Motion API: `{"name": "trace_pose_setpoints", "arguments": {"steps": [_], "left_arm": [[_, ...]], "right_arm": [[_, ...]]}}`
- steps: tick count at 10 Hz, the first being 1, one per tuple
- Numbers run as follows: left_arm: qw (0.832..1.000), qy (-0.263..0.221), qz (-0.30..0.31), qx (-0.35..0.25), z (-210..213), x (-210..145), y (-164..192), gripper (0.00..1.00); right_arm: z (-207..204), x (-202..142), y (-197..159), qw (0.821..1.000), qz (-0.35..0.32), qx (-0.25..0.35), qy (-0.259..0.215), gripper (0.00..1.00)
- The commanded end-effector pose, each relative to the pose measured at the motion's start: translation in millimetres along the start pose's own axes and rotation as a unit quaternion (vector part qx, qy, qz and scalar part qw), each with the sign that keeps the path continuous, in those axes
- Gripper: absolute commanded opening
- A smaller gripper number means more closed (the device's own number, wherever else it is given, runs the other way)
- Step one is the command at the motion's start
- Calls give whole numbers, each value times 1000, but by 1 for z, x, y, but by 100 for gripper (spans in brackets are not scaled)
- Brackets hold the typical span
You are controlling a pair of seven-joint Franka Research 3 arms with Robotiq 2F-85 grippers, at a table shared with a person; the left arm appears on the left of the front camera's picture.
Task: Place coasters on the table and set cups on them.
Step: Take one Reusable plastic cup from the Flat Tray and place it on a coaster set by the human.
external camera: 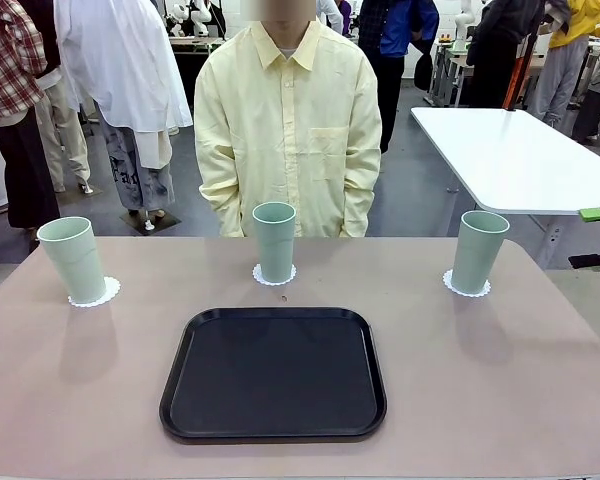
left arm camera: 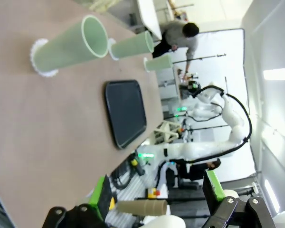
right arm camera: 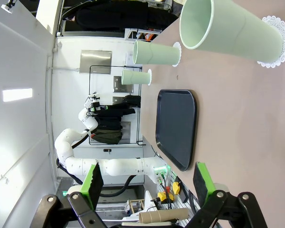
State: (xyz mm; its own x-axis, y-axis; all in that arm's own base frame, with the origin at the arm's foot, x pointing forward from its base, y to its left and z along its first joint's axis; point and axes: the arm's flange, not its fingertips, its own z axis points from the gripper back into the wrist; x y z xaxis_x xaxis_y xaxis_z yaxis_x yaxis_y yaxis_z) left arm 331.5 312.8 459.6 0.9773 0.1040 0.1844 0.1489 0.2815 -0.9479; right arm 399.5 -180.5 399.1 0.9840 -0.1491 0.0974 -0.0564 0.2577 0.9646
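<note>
Standing on coasters along the table, three cups line up behind a tray; both hands gape.

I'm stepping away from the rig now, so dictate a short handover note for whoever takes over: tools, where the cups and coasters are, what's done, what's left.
Left tool: open, holding nothing, back off the table.
Right tool: open, holding nothing, also pulled back.
Left cup stands on its coaster.
Middle cup stands on its coaster, in front of the person.
Right cup stands on its coaster.
The black tray holds nothing.
Done: three coasters laid, a cup on each.
Left: nothing apparent.
</note>
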Motion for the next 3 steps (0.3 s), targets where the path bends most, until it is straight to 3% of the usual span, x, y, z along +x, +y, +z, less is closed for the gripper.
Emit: {"name": "trace_pose_setpoints", "arguments": {"steps": [1, 3], "left_arm": [[1000, -1, -1, -1, 2, -2, -2, 100], [1000, -1, -1, -1, 2, -2, -2, 100]], "right_arm": [[-1, 0, 3, 1000, -5, -1, 0, 100], [-1, 0, 3, 1000, -5, -1, 0, 100]]}}
